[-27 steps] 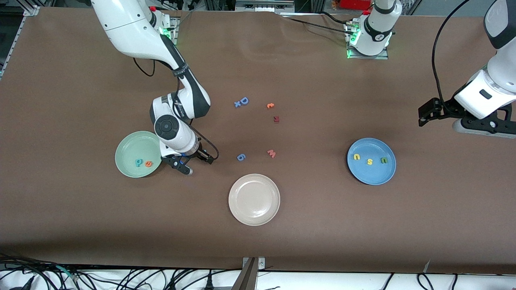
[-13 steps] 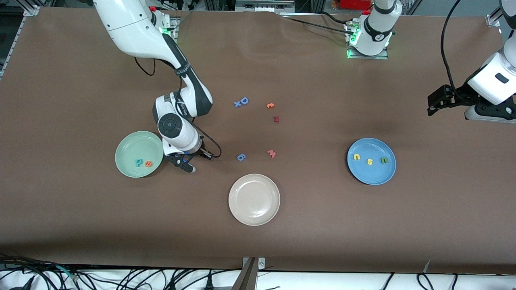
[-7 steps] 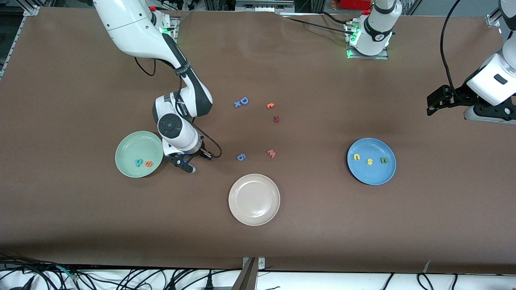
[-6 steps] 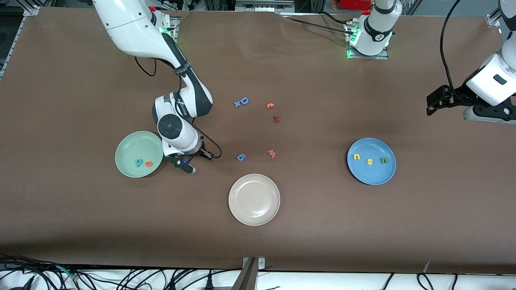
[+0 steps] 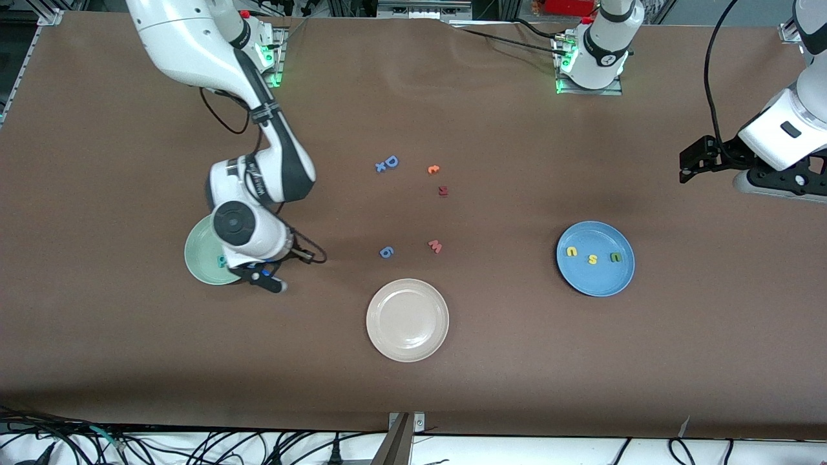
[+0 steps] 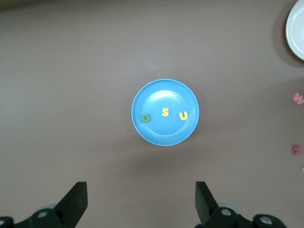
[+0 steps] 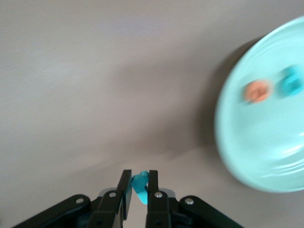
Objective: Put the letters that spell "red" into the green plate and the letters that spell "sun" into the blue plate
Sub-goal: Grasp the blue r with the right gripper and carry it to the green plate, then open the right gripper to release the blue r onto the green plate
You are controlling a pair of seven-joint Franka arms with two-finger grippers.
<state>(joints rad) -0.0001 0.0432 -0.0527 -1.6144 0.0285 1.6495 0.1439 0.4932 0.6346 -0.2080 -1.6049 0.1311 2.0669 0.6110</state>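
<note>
- Your right gripper (image 7: 137,186) pinches the small teal letter (image 7: 139,183) just beside the green plate (image 5: 197,255), where the teal "d" (image 7: 290,80) and orange "e" (image 7: 258,91) lie.
- Next, I'd say: carry it over the plate, then let go.
- Blue plate (image 6: 165,112) has its three letters.
- Your left gripper (image 6: 141,203) waits above it, fingers wide and empty.

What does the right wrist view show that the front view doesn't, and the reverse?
Only the right wrist view: the right pincer shut on a small teal letter, with the orange letter lying in the green plate. Only the front view: the blue plate with three letters in it, the cream-white plate, loose letters on the table, and the left pincer waiting at its end. Both: the green plate and a teal letter in it.
</note>
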